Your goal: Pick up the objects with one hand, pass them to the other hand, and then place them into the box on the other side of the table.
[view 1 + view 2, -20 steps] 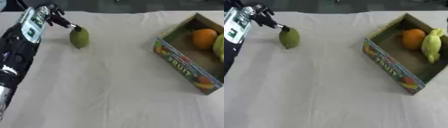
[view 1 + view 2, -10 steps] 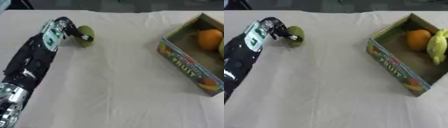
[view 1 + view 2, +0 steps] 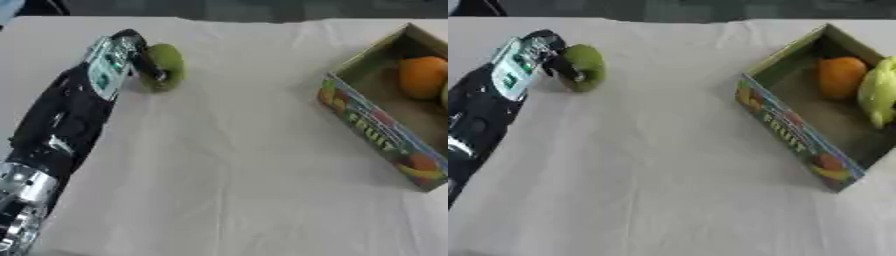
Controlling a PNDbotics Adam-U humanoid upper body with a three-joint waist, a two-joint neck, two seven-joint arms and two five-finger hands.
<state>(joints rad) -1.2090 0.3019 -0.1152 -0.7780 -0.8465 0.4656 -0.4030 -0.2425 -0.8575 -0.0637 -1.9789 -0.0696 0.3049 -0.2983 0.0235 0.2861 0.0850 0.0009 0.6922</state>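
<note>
The cloth-covered pale tabletop (image 3: 236,190) fills the lower frame, bare near the camera; from the lower left the black and silver left arm runs up to the left robot hand (image 3: 131,52) in the upper left, its dark fingers curled against the near side of the small green rounded fruit (image 3: 164,66), which rests on the cloth; the wrap looks partial, so a lift might let the fruit roll out toward the far edge; the right robot hand is out of view, so the handover has no receiver yet; at the right, the printed cardboard fruit box (image 3: 785,127) already holds an orange round fruit (image 3: 840,76) and a yellow-green fruit (image 3: 878,91), leaving ample room but risking a bounce off the rim.
</note>
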